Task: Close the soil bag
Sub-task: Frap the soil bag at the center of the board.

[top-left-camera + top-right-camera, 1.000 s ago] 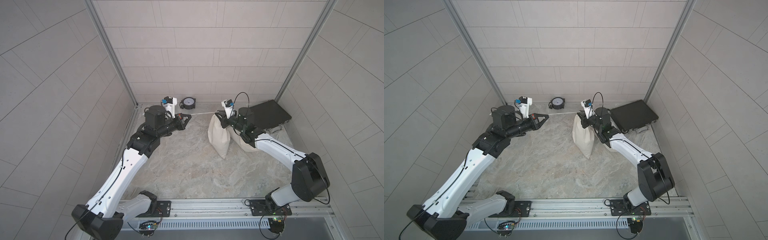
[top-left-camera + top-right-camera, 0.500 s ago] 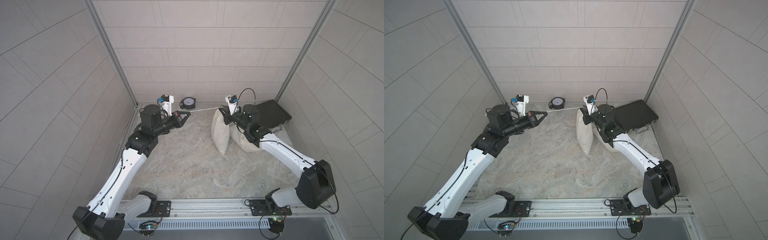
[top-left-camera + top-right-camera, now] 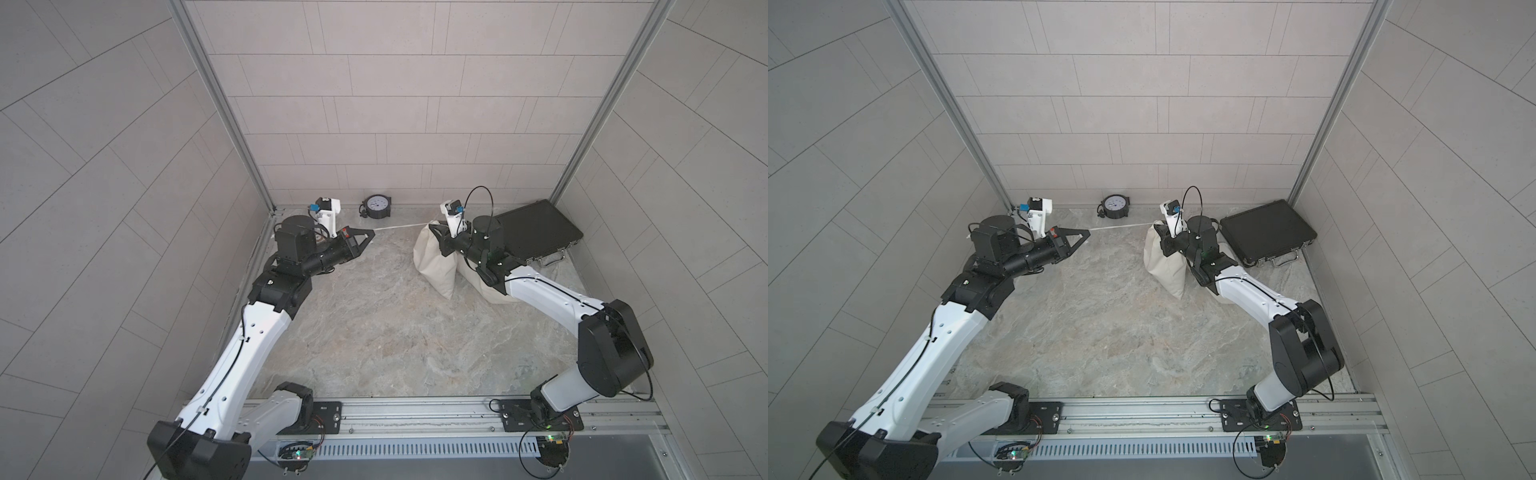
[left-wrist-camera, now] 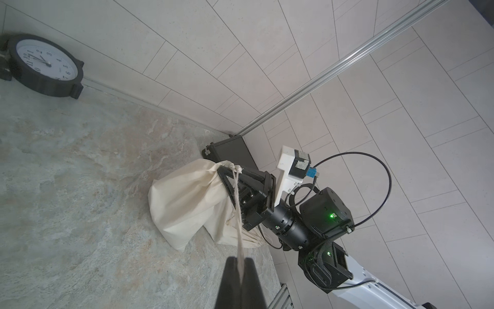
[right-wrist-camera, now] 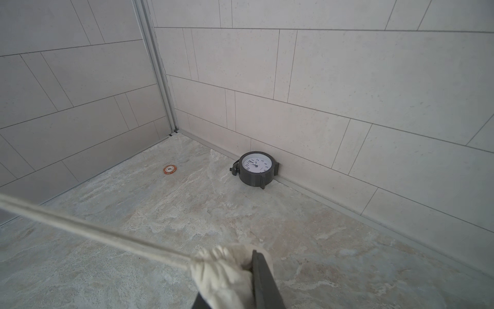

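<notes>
1. The bag (image 3: 432, 264) stands on the floor (image 3: 374, 324) at the back, its neck clenched in the right gripper (image 3: 435, 229).
2. The cord (image 3: 399, 227) runs taut, nearly level, from that neck to the left gripper (image 3: 371, 233), which is pinched shut on it.
3. The left arm (image 3: 266, 328) reaches low, aimed at the bag; tightening likely means pulling away along the cord.

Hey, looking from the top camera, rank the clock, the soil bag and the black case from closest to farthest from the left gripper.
From the left gripper, in a top view:
1. Clock, just behind the fingertips, at the rear.
2. Soil bag, off to the right in this view.
3. Black case, in the rear right corner, beyond the bag.
</notes>
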